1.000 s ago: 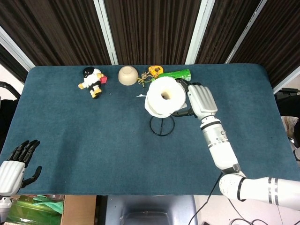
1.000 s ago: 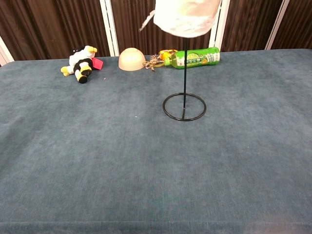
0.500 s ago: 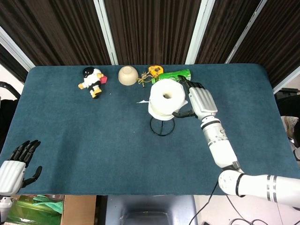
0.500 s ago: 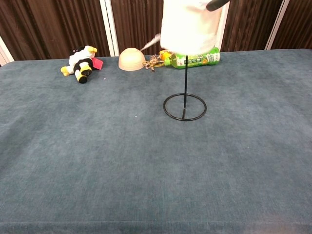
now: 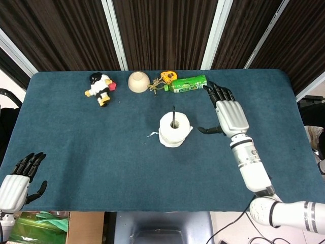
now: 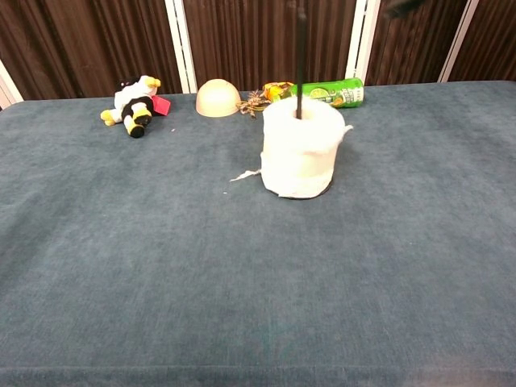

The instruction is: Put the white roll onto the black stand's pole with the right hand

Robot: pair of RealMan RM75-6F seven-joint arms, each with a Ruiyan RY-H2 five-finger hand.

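Now white roll (image 5: 173, 129) (on pole (image 6: 300, 56)) beside right hand (image 5: 231, 114).

Nothing here can really be read. The green bottle (image 6: 327, 92) lying near the table's (image 6: 121, 266) far edge carries a label with pale markings, but they are too small and blurred to make out. No other lettering, number or sign shows on anything else in either view.
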